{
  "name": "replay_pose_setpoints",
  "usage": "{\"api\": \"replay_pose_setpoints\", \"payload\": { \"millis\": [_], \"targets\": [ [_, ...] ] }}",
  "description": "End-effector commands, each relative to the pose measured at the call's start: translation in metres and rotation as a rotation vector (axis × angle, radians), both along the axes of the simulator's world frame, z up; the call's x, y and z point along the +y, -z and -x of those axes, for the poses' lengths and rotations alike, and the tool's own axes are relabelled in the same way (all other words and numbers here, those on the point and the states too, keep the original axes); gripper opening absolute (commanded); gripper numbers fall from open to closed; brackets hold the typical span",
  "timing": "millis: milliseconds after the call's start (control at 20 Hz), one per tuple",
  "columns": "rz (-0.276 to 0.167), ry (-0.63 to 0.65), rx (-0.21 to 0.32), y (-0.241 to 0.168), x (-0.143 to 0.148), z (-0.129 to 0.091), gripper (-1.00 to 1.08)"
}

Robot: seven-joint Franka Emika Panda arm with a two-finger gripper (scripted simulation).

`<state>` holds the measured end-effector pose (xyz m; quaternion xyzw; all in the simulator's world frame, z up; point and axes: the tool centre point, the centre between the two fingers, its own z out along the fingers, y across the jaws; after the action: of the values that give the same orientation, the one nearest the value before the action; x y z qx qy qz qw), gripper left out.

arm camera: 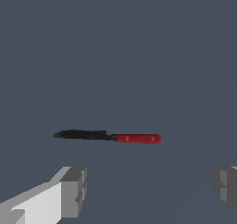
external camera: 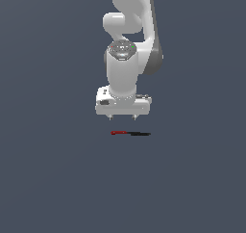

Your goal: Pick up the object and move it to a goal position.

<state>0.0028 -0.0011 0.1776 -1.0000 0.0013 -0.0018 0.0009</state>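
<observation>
The object is a knife, red at the end toward the exterior view's left and black at the other. It lies flat on the dark grey surface. In the wrist view the knife (arm camera: 109,136) lies beyond my fingertips, crosswise to them. My white gripper (external camera: 122,117) hangs above the knife, pointing down, with its jaws spread wide. It holds nothing. In the wrist view the gripper (arm camera: 150,188) shows two grey fingertips (arm camera: 74,190) far apart, with the knife not between them.
The white arm (external camera: 129,30) rises behind the gripper to the top of the exterior view. The surface (external camera: 48,179) is a plain dark grey plane with nothing else on it in view.
</observation>
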Motion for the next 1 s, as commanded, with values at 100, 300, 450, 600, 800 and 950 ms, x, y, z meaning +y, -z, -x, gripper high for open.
{"api": "replay_pose_setpoints", "payload": {
  "millis": [100, 300, 450, 600, 800, 950],
  "targets": [
    [0.001, -0.002, 0.000, 0.0003, 0.0005, 0.0000, 1.00],
    [0.010, -0.015, -0.001, 0.0023, 0.0046, 0.0001, 1.00],
    [0.017, -0.025, -0.001, 0.0038, 0.0078, 0.0002, 1.00],
    [0.018, -0.026, -0.001, 0.0041, 0.0087, 0.0002, 1.00],
    [0.018, -0.035, -0.001, 0.0048, 0.0083, 0.0002, 1.00],
    [0.020, -0.060, 0.000, 0.0069, 0.0087, 0.0002, 1.00]
  ]
}}
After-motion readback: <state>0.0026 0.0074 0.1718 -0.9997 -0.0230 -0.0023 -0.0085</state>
